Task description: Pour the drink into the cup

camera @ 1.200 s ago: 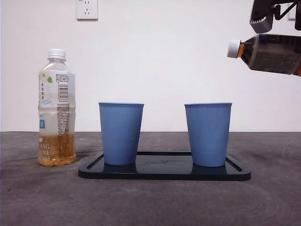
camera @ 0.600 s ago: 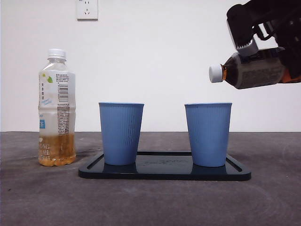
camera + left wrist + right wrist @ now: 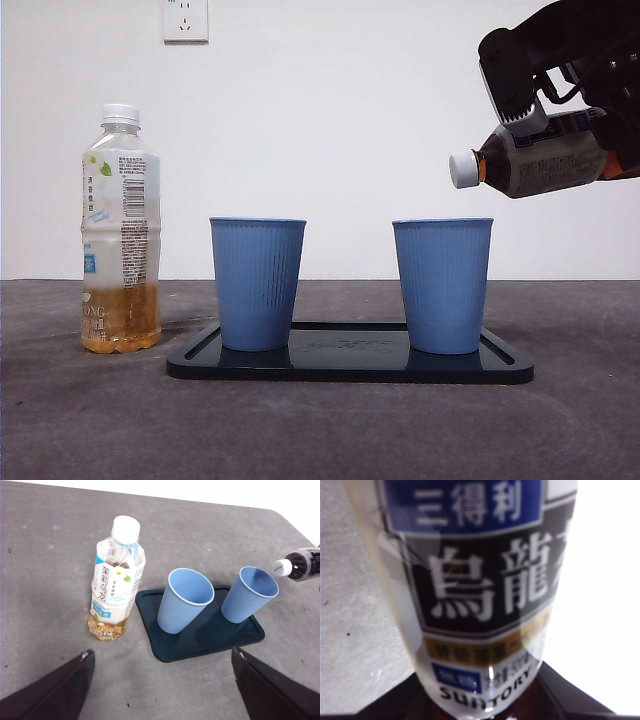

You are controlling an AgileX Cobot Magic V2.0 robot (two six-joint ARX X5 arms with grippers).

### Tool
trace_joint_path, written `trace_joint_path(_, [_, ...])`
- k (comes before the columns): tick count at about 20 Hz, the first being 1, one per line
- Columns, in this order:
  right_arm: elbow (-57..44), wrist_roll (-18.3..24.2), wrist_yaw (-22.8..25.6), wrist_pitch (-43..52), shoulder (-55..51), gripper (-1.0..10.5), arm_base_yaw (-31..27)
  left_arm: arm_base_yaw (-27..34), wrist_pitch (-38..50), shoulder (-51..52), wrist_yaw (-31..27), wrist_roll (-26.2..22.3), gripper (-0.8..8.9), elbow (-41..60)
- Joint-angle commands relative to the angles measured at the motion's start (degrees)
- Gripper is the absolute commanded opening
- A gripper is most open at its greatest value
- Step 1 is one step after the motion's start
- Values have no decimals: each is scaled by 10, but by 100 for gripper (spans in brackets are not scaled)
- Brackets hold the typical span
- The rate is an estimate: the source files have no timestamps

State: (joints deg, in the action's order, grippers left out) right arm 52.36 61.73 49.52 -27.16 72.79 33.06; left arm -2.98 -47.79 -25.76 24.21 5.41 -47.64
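We see the right end effector high at the right of the front view, clamped on the dark tea bottle — its jaws grip the body of the bottle, whose label fills the right wrist view. The bottle lies nearly on its side in the air, neck tipped slightly down, and its white cap is on. That cap hangs above the right blue cup, just over the cup's right rim and clear of it; we see no liquid falling. The left wrist view shows the same thing from the other side: the capped neck beside the mouth of that cup. Both cups stand upright on the dark tray, the left blue cup well apart from its twin, and we cannot tell from here whether either holds any drink. Off the tray, standing upright on the grey tabletop, is a second bottle — clear plastic, white cap, pale amber tea only in its lowest part. The left end effector waits over the near side of the tabletop, its jaws spread wide apart and holding nothing.
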Motion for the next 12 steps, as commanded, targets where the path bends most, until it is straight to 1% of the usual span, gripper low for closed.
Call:
trace_joint_path(1, [19,0,16,21,0,82,6,-1,6,0,3,-7,442,-10])
trace_joint_path(5, [19,-1,16,21,0,81,6,-1,6,0,3,-7,442,-10])
trace_joint_path(6, [19,-6,15,21,0,82,6,-1,6,0,3,-7,442,-10])
trace_joint_path(8, [21,-42,13,23,-3,81,5,-1,7,0,3,-7,442,-10])
trace_joint_path(10, [31,-97,-4,17,-15,81,4,-1,7,0,2,-7,442,-10])
trace_joint_path(12, [47,-166,-35,3,-42,81,1,-1,7,0,2,-7,442,-10])
